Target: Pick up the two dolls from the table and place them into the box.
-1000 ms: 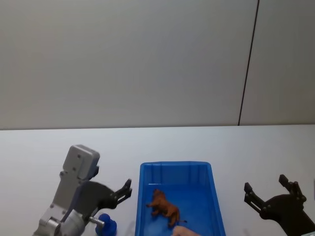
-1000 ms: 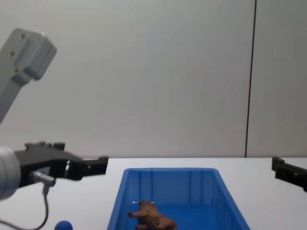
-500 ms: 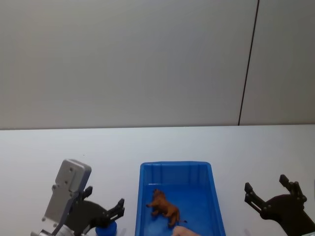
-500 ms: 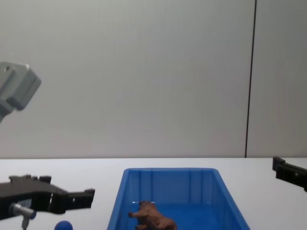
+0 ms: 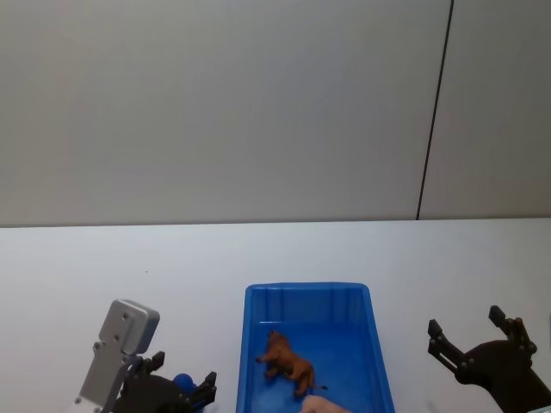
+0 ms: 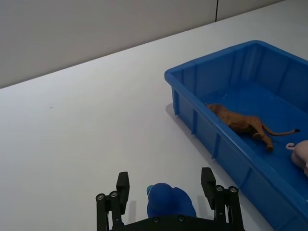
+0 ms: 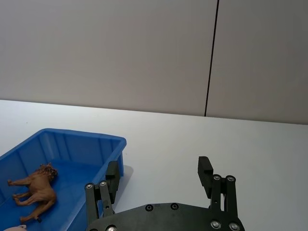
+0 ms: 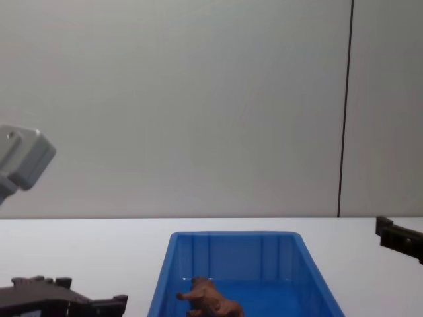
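The left gripper is low over the white desk, fingers spread wide on either side of the blue doll, which sits on the desk beside the blue box. The brown doll lies inside the box. The right gripper hovers right of the box, fingers wide apart and holding nothing.
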Robot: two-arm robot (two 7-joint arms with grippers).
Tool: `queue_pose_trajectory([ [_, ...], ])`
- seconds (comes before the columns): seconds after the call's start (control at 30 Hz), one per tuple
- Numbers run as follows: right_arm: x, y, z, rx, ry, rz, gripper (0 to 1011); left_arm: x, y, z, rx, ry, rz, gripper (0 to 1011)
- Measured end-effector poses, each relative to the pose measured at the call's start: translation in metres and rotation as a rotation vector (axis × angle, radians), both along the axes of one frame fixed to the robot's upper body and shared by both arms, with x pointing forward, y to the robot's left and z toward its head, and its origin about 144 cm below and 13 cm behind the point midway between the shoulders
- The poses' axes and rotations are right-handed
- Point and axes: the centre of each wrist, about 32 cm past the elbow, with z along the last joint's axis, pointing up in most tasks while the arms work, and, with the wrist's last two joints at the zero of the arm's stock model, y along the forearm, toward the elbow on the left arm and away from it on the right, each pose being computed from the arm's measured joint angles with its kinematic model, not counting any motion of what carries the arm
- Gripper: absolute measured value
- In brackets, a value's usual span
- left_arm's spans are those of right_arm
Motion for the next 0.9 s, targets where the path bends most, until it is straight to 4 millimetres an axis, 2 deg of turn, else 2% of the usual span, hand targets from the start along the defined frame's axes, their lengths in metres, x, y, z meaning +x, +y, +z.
queue_pose_trajectory([
  [0.07,0.000,0.000,0.000,0.000,0.000,0.000,1001,0.001,0.000,-0.003,0.000,0.009,-0.002,945],
  [0.1,0.000,0.000,0.000,0.000,0.000,0.000,1001,0.002,0.000,-0.005,0.001,0.014,-0.003,897],
  [0.13,0.000,0.000,0.000,0.000,0.000,0.000,1001,0.002,0.000,-0.005,0.003,0.016,-0.004,897],
  [0.43,0.000,0.000,0.000,0.000,0.000,0.000,1001,0.007,0.001,-0.015,0.020,0.038,-0.003,618],
  [0.47,0.000,0.000,0.000,0.000,0.000,0.000,1001,0.007,0.001,-0.015,0.020,0.038,-0.003,618],
  [0.63,0.000,0.000,0.000,0.000,0.000,0.000,1000,0.009,0.002,-0.018,0.028,0.037,0.002,392],
  [0.9,0.000,0.000,0.000,0.000,0.000,0.000,1001,0.011,0.003,-0.017,0.028,0.020,0.006,292],
])
